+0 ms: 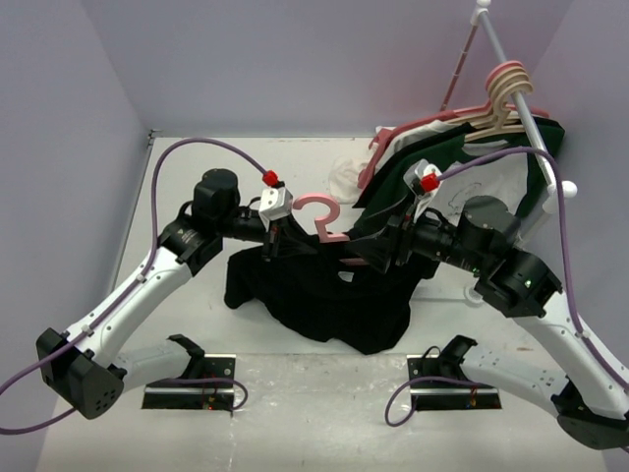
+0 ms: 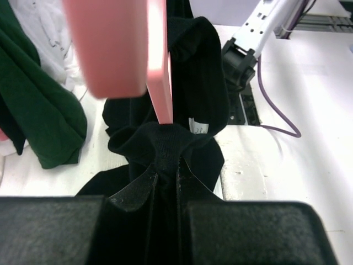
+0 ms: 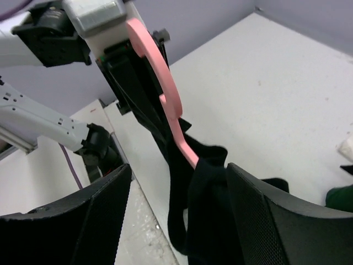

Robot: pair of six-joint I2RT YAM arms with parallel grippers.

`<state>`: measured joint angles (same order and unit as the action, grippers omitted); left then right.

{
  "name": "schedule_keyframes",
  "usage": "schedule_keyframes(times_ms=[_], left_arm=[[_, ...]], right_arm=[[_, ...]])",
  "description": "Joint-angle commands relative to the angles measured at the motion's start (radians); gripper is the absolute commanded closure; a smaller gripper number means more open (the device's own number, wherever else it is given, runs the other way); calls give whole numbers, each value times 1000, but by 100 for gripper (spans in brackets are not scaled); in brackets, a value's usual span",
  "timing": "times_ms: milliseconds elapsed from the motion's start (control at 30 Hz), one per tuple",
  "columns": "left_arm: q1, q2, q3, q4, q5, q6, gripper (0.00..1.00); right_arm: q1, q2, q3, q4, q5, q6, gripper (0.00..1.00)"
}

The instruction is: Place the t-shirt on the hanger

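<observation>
A: Well, what sits around the work?

B: Clothes hang at the far right corner of the worktop (image 1: 197, 187): a dark green shirt (image 1: 472, 157) with a white front, a white cloth (image 1: 344, 179) beside it, and cream hangers (image 1: 503, 93) hooked over a slanted white rail (image 1: 528, 123) above.

A: Does it crowd the arms?

B: The clothes hang just behind the right wrist. The white cloth is near the hook of the hanger (image 1: 324, 218); whether they touch I cannot tell.

A: And the t-shirt?

B: The t-shirt (image 1: 314, 295) is bunched at the middle of the worktop. Its top is lifted between the two grippers and its lower folds rest on the surface toward the near edge. The pink hanger rises out of the top, hook upward.

A: Left arm?

B: It reaches in from the left, forearm about level. The left gripper (image 1: 272, 234) has its fingers pressed together on a wad of black cloth at the foot of the hanger. Whether the plastic is pinched too, I cannot tell.

A: Right arm?

B: The right gripper (image 1: 381, 251) faces the left one from the other side. Its fingers (image 3: 105, 215) are spread wide, with a fold of the t-shirt hanging between them, close against one finger.
</observation>
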<state>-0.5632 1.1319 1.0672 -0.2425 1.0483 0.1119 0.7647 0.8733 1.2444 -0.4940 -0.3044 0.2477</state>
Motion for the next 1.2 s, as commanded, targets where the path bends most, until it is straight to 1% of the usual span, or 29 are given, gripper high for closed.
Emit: schedule_keyframes(times_ms=[0,67,133,167,200,267,300,333,433,467,500,533,667,767,833,967,1100,1167], left_arm=[[-3,16,40,86,134,-17,100],[-3,24,51,86,173,-21,100],[-3,22,57,86,177,-23,100],[-3,22,57,86,177,-24,100],[-4,17,63,83,160,-24,100],[-4,9,76,71,78,-29,100],[-4,5,77,73,30,-42,100],[-3,0,79,76,-20,-63,100],[-4,2,79,75,-19,-66,100],[-3,6,80,75,-21,-66,100],[-3,10,81,77,-24,-67,100],[-4,13,82,78,-29,-70,100],[-3,30,88,106,-53,-101,100],[-4,40,97,121,-46,-106,100],[-4,43,97,143,-46,-149,100],[-3,44,96,165,-51,-168,100],[-3,46,96,179,-65,-183,100],[-3,51,93,189,-80,-195,100]], right_arm=[[-2,71,124,-26,-19,-109,28],[-2,101,151,-45,-42,-139,28],[-2,157,200,-72,-74,-146,30],[-2,158,201,-73,-74,-148,30],[-2,179,225,-95,-50,-143,34],[-2,174,236,-136,78,-106,41],[-2,157,224,-142,89,-81,42],[-1,127,195,-141,147,-56,45],[2,72,136,-156,181,-4,52],[5,64,136,-185,195,7,59],[8,60,136,-204,210,13,64],[10,57,133,-213,221,14,66],[15,38,91,-213,275,13,66],[15,38,74,-218,303,12,68],[16,50,58,-218,301,21,73],[32,68,43,-189,293,33,77],[45,88,50,-175,279,48,86],[57,82,45,-147,263,64,88]])
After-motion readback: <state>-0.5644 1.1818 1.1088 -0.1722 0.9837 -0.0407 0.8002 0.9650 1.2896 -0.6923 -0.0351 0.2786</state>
